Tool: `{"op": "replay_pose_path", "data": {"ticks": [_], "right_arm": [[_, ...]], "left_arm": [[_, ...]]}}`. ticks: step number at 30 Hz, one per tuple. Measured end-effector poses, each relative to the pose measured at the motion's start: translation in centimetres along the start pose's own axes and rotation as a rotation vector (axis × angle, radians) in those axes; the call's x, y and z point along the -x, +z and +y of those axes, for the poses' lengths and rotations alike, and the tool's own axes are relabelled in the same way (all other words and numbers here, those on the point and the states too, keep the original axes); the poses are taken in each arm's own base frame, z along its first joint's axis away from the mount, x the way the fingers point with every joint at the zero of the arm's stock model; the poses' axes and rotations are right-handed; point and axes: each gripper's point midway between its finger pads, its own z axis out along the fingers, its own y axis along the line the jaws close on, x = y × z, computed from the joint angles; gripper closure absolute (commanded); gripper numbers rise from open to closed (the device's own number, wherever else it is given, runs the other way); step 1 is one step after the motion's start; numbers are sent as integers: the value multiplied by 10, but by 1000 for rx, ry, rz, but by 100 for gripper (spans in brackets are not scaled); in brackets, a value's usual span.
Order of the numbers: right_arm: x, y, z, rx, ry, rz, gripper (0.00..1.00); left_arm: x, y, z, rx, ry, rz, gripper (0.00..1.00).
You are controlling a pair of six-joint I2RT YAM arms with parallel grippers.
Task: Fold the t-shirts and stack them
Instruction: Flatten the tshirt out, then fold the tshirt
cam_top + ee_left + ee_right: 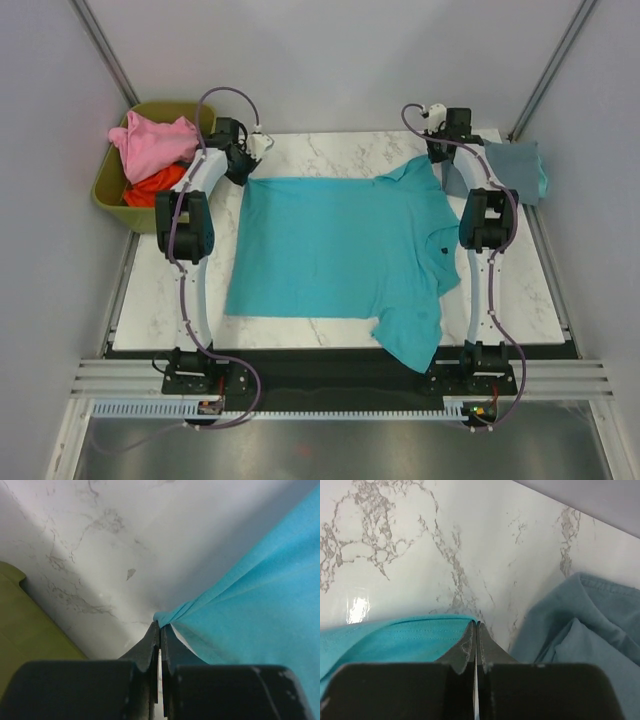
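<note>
Teal shirt [340, 245] lies spread flat across the middle of the table [330, 150], hem toward 9 o'clock and collar toward 3, as I hold it by its far edge from the remote desk. My left tool [160, 629] is pressed together on the hem corner at 11 o'clock, with cloth puckering at its tips. My right tool [475, 626] pinches the teal edge at 1 o'clock, up by the far shoulder as best I can judge.

By my reading the work is early. The teal shirt is laid out but carries no fold yet. A grey-blue shirt [515, 170] sits at the table's 2 o'clock corner, just beside the right tool, creased over on itself. That counts as a finished fold and part of the stack. A pink shirt [155, 145] and an orange-red shirt [155, 185] sit heaped in the bin [108, 195] at 10 o'clock, pink on top, both unfolded. At least three shirts look left to fold, and a stack of two is to be seen.

The count is at least five shirts, two of them teal, one bin and two tools, both shut on teal cloth.
</note>
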Motion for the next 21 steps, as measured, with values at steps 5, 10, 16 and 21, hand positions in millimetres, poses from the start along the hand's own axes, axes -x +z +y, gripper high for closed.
{"op": "replay_pose_path", "data": {"ticks": [5, 10, 16, 21], "right_arm": [[8, 13, 3, -24, 7, -39, 100], [25, 21, 6, -46, 12, -103, 100], [47, 25, 13, -63, 0, -166, 100], [52, 24, 18, -63, -9, -179, 100]], "left_arm": [[-25, 14, 10, 4, -32, 52, 98], [-32, 14, 23, 27, -56, 63, 98], [-21, 16, 37, 59, -53, 38, 98], [-16, 15, 37, 61, -54, 27, 98]]}}
